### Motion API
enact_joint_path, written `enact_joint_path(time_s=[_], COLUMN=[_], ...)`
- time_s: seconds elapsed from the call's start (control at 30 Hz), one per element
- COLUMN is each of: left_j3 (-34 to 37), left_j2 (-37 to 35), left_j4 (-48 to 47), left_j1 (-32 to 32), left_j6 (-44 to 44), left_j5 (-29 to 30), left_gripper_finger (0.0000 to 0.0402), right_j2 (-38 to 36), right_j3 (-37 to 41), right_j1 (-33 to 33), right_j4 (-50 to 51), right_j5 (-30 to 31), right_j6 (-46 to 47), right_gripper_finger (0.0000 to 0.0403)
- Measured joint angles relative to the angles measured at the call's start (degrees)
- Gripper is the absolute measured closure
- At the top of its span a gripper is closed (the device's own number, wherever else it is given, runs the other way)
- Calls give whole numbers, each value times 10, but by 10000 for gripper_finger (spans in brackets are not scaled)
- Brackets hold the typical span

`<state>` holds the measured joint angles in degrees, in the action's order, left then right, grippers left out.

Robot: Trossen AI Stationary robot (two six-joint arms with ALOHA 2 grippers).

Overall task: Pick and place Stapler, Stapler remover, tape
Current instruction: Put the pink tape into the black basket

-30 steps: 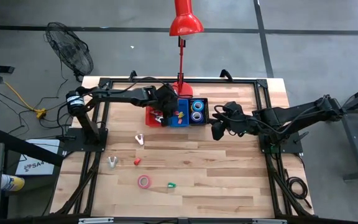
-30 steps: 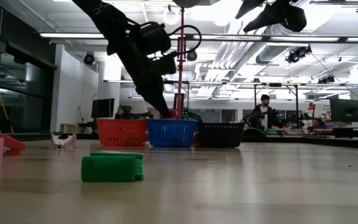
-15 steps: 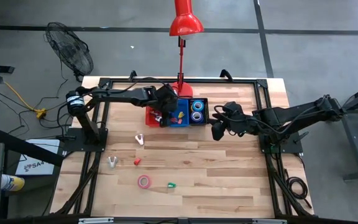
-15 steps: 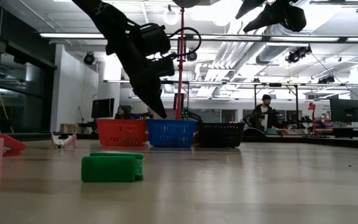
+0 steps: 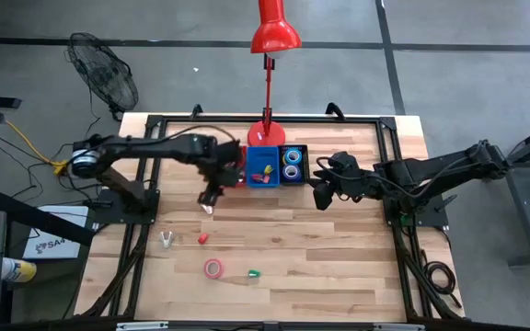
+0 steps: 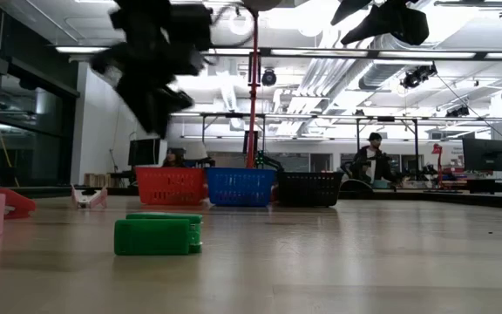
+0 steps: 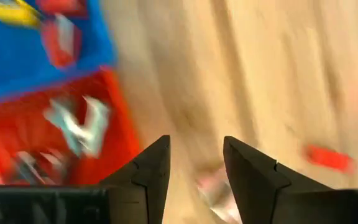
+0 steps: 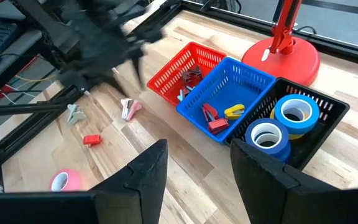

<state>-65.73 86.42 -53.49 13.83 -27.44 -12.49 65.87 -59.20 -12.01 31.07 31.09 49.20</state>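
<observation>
My left gripper (image 5: 212,191) moves open above the table, just in front of the red bin (image 5: 235,169), and is blurred in the low view. A pink-and-white staple remover (image 5: 206,208) lies on the wood right below it and shows between the fingertips (image 7: 213,186). Nearer the front lie a grey staple remover (image 5: 166,240), a small red stapler (image 5: 202,238), a pink tape roll (image 5: 213,268) and a green piece (image 5: 254,274). The black bin (image 5: 293,164) holds blue tape rolls (image 8: 297,112). My right gripper (image 5: 321,198) waits open to the right of the bins.
Red, blue (image 5: 263,165) and black bins stand in a row at the table's far middle, before the red lamp's base (image 5: 267,136). The blue bin holds small red and yellow pieces (image 8: 219,118), and the red bin holds staple removers (image 7: 79,124). Bare wood lies at the right and front.
My left gripper has risen out of the bins and swung toward the table's near-left, still moving over the pink-and-white staple remover, with its wrist tipping more steeply down. Nothing on the table has moved.
</observation>
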Motion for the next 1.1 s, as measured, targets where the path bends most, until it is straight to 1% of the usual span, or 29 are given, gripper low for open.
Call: enact_joint_path(time_s=[0.13, 0.3, 0.47, 0.7, 0.8, 0.97, 1.1], left_j3=[0, 0, 0, 0, 0, 0, 0], left_j2=[-39, -80, -102, -104, -100, -100, -100], left_j4=[-71, -81, -82, -79, -80, -80, -79], left_j1=[-56, -136, -213, -327, -366, -422, -464], left_j6=[64, 153, 241, 381, 430, 519, 614], left_j5=[35, 76, 135, 207, 233, 238, 254], left_gripper_finger=[254, 254, 254, 254, 254, 254, 254], right_j2=[0, 1, 2, 2, 2, 5, 9], right_j3=[0, 0, 0, 0, 0, 0, 0], right_j1=[0, 0, -10, -40, -55, -82, -100], right_j4=[0, 0, 0, 0, 0, 1, 1], right_j5=[0, 0, 0, 1, 3, 16, 15], right_j6=[4, 7, 8, 14, 24, 29, 19], right_gripper_finger=[236, 236, 236, 236, 236, 236, 236])
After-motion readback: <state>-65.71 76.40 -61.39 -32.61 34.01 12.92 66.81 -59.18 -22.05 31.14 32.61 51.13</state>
